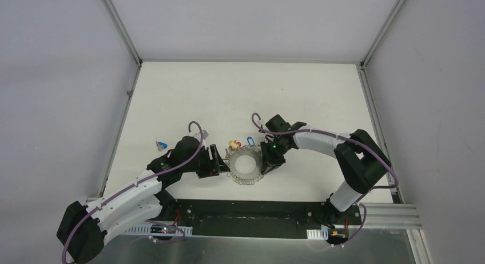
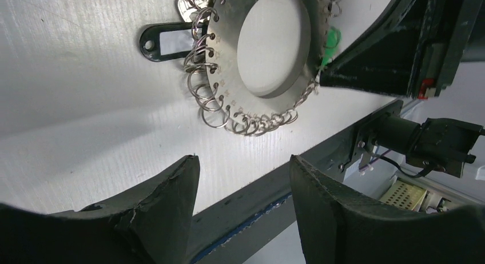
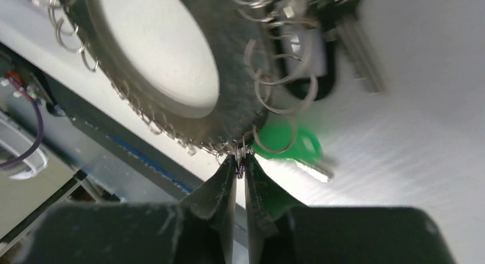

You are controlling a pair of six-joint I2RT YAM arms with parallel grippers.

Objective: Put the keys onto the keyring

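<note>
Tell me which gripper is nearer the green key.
Right. The right gripper pinches the keyring edge beside the green key; the left gripper sits open across the keyring from it.

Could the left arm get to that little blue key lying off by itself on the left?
Probably yes. The blue key lies on bare table beside the left arm, nothing covering it, and the left gripper is open and empty. It faces the keyring, so it would have to pull back and turn.
</note>
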